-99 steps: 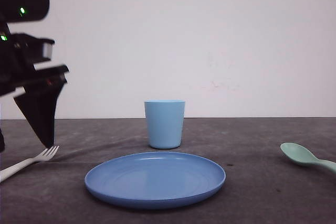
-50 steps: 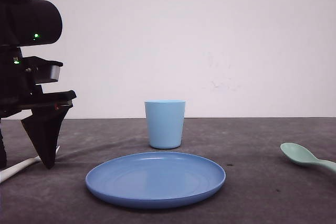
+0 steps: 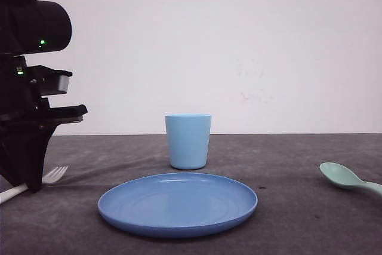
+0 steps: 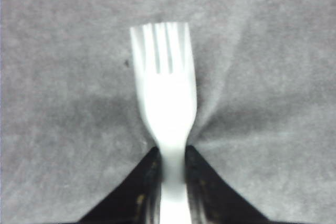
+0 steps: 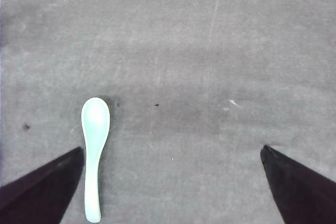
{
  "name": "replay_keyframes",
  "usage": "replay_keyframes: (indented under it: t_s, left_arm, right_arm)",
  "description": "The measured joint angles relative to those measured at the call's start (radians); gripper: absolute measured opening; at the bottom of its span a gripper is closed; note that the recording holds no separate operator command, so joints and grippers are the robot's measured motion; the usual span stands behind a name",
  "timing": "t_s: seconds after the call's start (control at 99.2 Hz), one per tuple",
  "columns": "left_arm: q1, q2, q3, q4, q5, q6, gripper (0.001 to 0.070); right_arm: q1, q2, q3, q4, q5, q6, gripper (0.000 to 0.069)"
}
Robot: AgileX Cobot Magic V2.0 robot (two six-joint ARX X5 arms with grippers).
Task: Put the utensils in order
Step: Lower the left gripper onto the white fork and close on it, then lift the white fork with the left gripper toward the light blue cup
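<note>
left end effector [image 4: 172, 174]: clamped on fork [image 4: 165, 95] handle, on desk [image 3: 298, 219] | right end effector [image 5: 170, 182]: wide, spoon [image 5: 94, 145] on desk below

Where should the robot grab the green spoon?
Probably by the thin handle, coming straight down from above. The spoon lies flat on the table, so its narrow handle fits between fingers better than its wide oval bowl. The open right gripper hangs above, the spoon beside one finger.
</note>
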Motion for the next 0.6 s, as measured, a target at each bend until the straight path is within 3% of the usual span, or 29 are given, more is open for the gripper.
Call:
replay_keyframes:
  t_s: [0.262, 0.434, 0.605]
  left_arm:
    - [0.000, -0.006, 0.000, -0.002, 0.010, 0.000, 0.0041]
    - [-0.005, -0.069, 0.000, -0.010, 0.093, 0.000, 0.0041]
    - [-0.007, -0.196, 0.064, 0.090, 0.165, -0.001, 0.0041]
  right_arm:
    - [0.000, 0.000, 0.000, -0.001, 0.000, 0.000, 0.0680]
    - [0.000, 0.000, 0.000, -0.001, 0.000, 0.000, 0.0680]
    - [0.000, 0.000, 0.000, -0.001, 0.000, 0.000, 0.0680]
